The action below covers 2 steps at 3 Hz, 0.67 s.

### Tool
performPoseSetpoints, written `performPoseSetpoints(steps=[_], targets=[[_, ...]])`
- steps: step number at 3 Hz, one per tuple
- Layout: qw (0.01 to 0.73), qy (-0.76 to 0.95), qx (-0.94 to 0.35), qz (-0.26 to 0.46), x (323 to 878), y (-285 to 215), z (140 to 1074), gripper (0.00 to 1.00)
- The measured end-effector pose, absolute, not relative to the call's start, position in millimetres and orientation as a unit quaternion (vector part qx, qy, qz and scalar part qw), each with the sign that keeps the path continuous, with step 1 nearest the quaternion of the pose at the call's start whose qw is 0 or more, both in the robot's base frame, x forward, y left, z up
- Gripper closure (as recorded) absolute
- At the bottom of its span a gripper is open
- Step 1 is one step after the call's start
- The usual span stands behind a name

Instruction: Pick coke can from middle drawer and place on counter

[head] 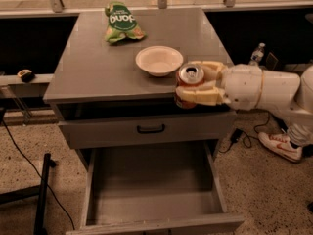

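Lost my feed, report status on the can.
Gripper shut on coke can, held at counter front edge. Bowl close beside it. Middle drawer open below.

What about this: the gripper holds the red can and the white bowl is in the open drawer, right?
No. The camera view shows the bowl on the counter, not in the drawer. The gripper, by the counter's edge, does hold the can.

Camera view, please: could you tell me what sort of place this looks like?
Probably a robot test lab dressed as a kitchenette: the counter holds a white bowl and chip bag, a cable trails over the speckled floor, and the claw grips a coke can at the counter's front edge.
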State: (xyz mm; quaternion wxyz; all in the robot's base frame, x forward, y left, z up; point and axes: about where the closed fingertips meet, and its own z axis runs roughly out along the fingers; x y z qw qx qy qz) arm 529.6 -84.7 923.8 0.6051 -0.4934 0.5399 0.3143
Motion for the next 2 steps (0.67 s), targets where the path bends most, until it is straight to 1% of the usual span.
performPoseSetpoints(steps=[1, 2], targets=[[0.614, 0.609, -0.401, 0.303, 574, -121, 958, 1.0], [0.621, 0.659, -0.317, 0.28, 620, -147, 957, 1.0]])
